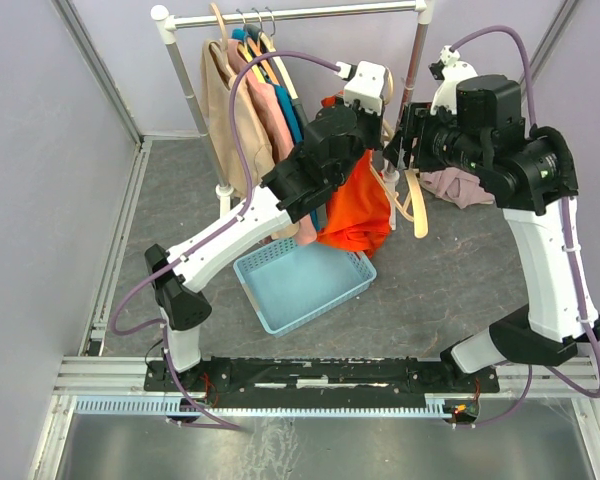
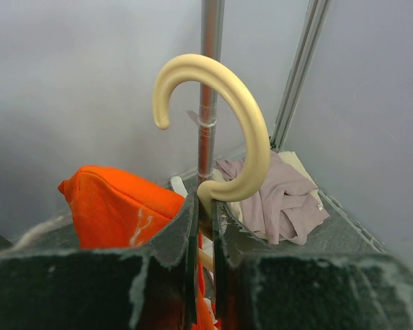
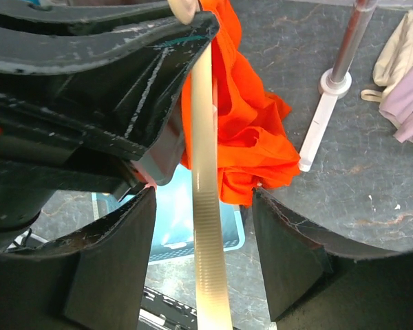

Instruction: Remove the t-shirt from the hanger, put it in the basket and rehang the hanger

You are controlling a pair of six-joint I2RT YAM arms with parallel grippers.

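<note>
Your left claw [image 2: 205, 206] is clamped narrow on the neck of the cream plastic hanger [image 2: 251, 137], just under its smooth, round hook. That grip keeps the hanger off the rail and steady, so the other arm has something firm to pull against.

The bright orange cotton t-shirt [image 1: 355, 205] hangs directly below the left claw. It is soft and bunched into folds, and sags towards the pale blue slotted plastic basket [image 1: 300, 285] on the mottled grey surface [image 1: 450, 290] beneath. From the left wrist view it sits to the left of the jaws, draped over one shoulder of the hanger.

Your right claw [image 3: 203, 196] stands wide, its two dark fingers [image 3: 110, 268] straddling the hanger's bare arm, with a gap on each side and nothing gripped. That arm is a flat cream bar with fine ribbing, made to stop cloth sliding. The shirt lies just beyond the right claw, gathered against the left arm's housing.

It looks as though one shoulder is already free, while the rest clings to the far side. The fabric is limp and will stretch rather than slip over the ribs.

A crumpled mauve garment [image 2: 275, 192] lies behind the left claw, beside the shiny metal rack pole [image 2: 208, 89].
</note>
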